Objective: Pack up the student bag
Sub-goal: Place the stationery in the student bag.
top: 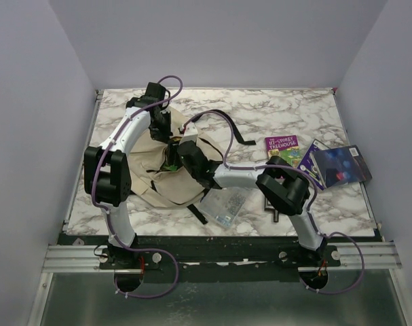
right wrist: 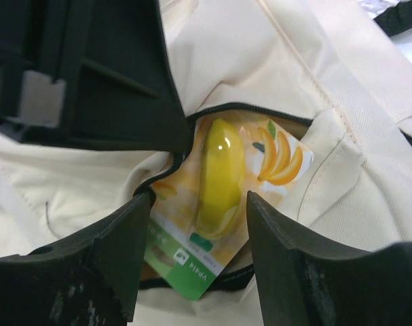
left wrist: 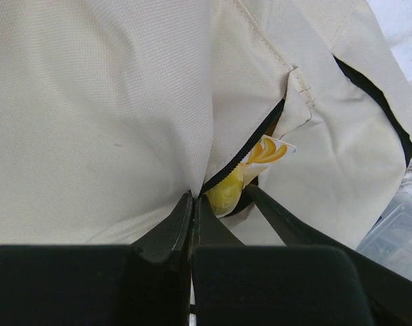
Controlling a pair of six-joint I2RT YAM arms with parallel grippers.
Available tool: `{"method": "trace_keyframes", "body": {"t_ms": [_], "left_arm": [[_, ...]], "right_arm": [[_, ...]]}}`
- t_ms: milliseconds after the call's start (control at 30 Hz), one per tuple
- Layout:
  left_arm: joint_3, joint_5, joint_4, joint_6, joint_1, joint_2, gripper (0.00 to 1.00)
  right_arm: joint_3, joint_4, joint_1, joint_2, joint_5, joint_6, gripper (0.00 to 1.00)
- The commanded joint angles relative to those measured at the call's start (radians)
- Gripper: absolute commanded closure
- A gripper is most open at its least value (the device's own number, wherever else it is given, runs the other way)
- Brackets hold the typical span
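On the marble worktop (top: 294, 115), left of centre, the student bag (top: 151, 178) is held open by the left claw (left wrist: 191, 204) clenched on its zip edge, while the banana packet (right wrist: 219, 170), straddled by the released right claw (right wrist: 199, 204), should be pushed fully inside.

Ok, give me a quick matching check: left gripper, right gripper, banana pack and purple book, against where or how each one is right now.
Things:
1. left gripper
2. right gripper
3. banana pack
4. purple book

States:
A. lying on the table, right of the student bag
B. open, astride the pack
C. shut, pinching bag fabric at the zip
D. sitting in the bag's zip opening, partly showing

Pairs: 1-C, 2-B, 3-D, 4-A
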Motion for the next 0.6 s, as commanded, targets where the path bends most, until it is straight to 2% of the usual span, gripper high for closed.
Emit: {"method": "trace_keyframes", "body": {"t_ms": [0, 133, 267, 367, 567], "left_arm": [[-0.001, 0.047, -0.025, -0.019, -0.001, 0.023, 1.00], [-0.002, 0.055, -0.025, -0.021, -0.002, 0.018, 1.00], [-0.004, 0.055, -0.024, -0.020, -0.002, 0.008, 1.00], [-0.004, 0.064, -0.024, -0.019, -0.002, 0.003, 1.00], [-0.009, 0.074, -0.024, -0.016, -0.001, -0.007, 1.00]], "right_arm": [[-0.015, -0.131, -0.007, -0.101, -0.081, 0.058, 0.37], [-0.032, -0.200, -0.017, -0.151, -0.091, 0.067, 0.33], [-0.094, -0.191, -0.045, -0.191, -0.198, 0.172, 0.33], [-0.116, -0.171, -0.044, -0.184, -0.229, 0.227, 0.37], [-0.144, -0.106, -0.077, -0.135, -0.289, 0.306, 0.52]]}}
